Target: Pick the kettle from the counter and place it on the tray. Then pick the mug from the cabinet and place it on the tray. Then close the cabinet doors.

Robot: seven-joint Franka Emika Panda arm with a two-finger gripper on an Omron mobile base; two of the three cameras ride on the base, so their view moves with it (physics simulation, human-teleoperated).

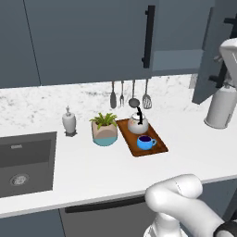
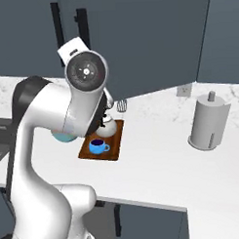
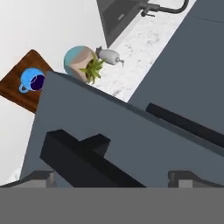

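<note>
The kettle (image 1: 138, 123), small, round and white with a black arched handle and black lid knob, stands upright on the tray (image 1: 157, 144), at its 12 o'clock end in the left base view. The mug (image 1: 146, 141), bright blue with a dark interior, sits upright on the same tray at 5 o'clock from the kettle, close beside it, its handle toward 3 o'clock. The tray, a flat dark-brown wooden board with a raised rim, lies on the white speckled counter (image 1: 102, 171). Above, the slate-blue cabinet (image 1: 173, 58) shows its grey-blue inner shelf; one of the cabinet doors (image 1: 92, 39) faces front, another (image 1: 210, 55) stands swung open at 2 o'clock.
</note>
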